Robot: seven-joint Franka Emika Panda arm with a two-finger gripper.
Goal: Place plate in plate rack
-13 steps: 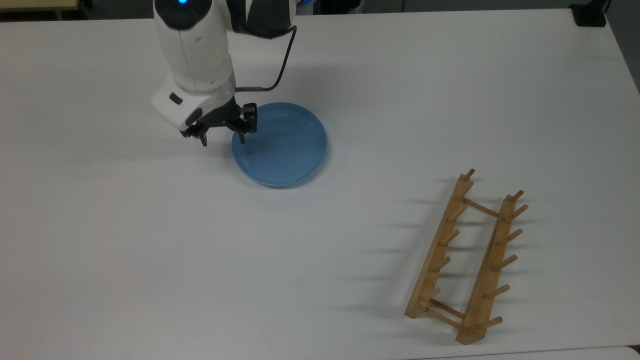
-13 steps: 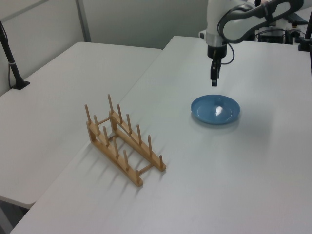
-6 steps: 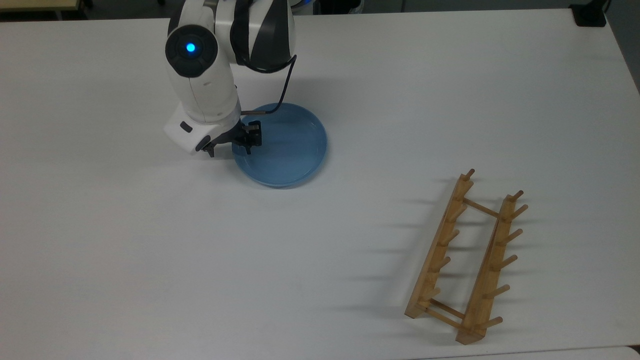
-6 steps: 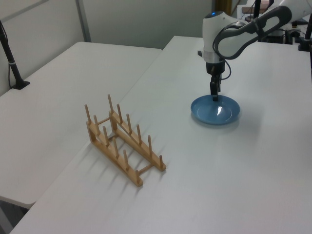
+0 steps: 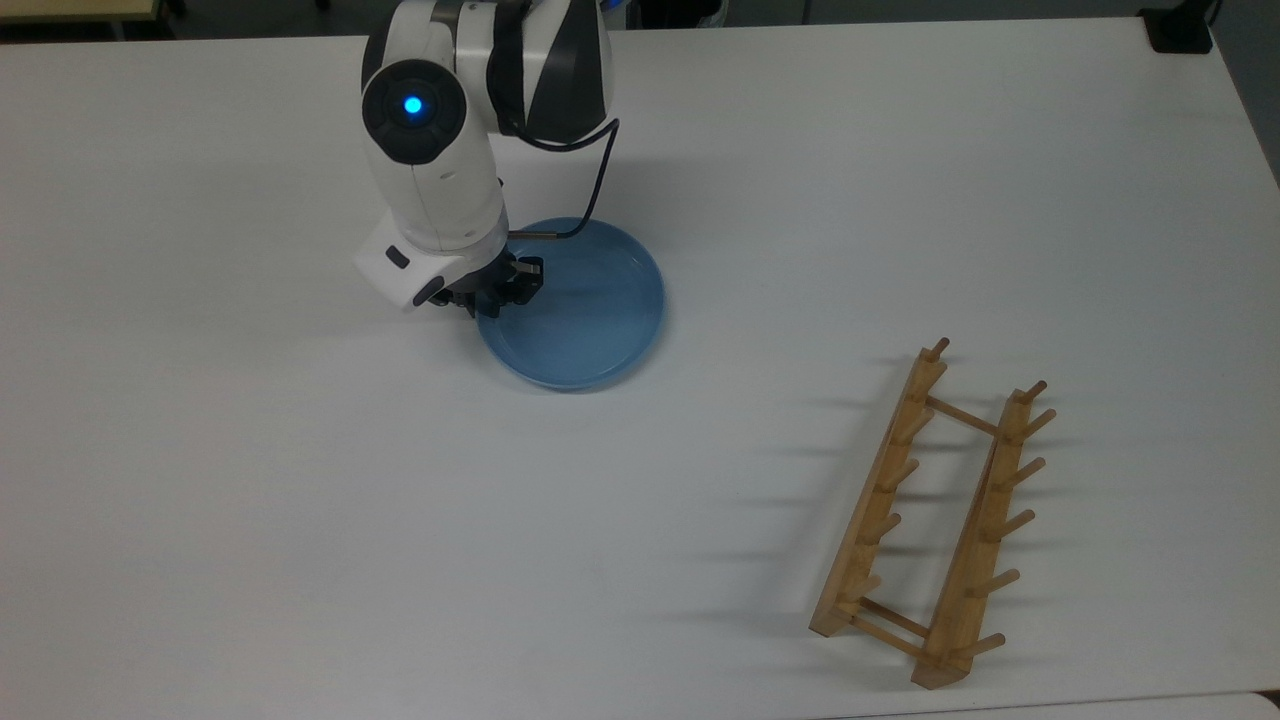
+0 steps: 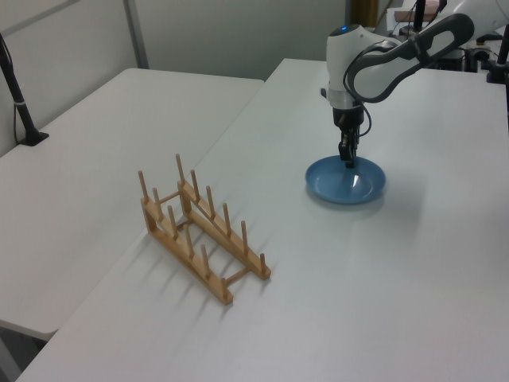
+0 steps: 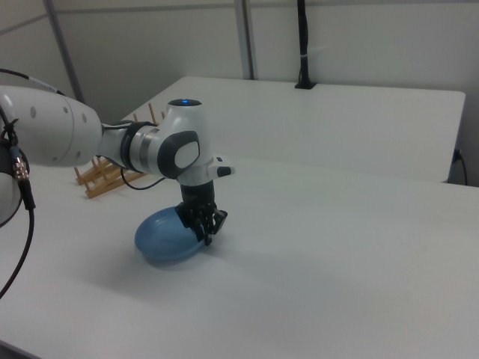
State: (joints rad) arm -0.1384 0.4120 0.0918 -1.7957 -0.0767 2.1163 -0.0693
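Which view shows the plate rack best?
The top view: the plate rack lies whole and unblocked, both rails and pegs visible. The left view also shows it whole, from the side with pegs upright. In the right view the arm hides most of it.

Bare table [image 5: 700,480] lies between the plate [image 5: 590,320] and plate rack [image 5: 930,520], unobstructed.

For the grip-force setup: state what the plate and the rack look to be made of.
Plate: likely glazed ceramic, possibly hard plastic; glossy light-blue surface with a bright highlight in the left view.
Plate rack: light unpainted wood, matte; visible warm tan rails and dowel pegs.
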